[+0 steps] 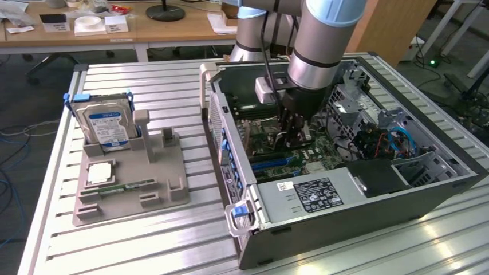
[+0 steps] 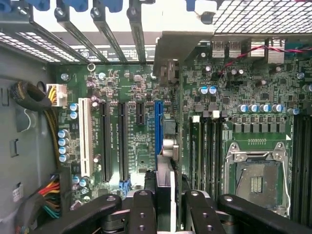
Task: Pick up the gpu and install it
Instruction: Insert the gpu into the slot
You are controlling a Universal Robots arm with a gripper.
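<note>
1. A slatted metal table [image 1: 137, 240] is seen across the exterior view, with the other things set on it.
2. An open computer case [image 1: 344, 229] is laid on its side at the centre and right of the exterior view.
3. The robot arm [image 1: 324, 40] is seen reaching from the upper middle of that frame down into the case.
4. A grey holder [image 1: 164, 166] is placed at the exterior view's left, and a hard drive [image 1: 107, 126] is stood upright in it.
5. The gpu [image 2: 168, 146] is held edge-on over the motherboard [image 2: 122, 83], just beside the long blue slot [image 2: 158, 126]. Whether it is seated cannot be told.
6. The gripper [image 2: 168, 204] is clenched on the gpu, with a finger pressed to each face.
</note>
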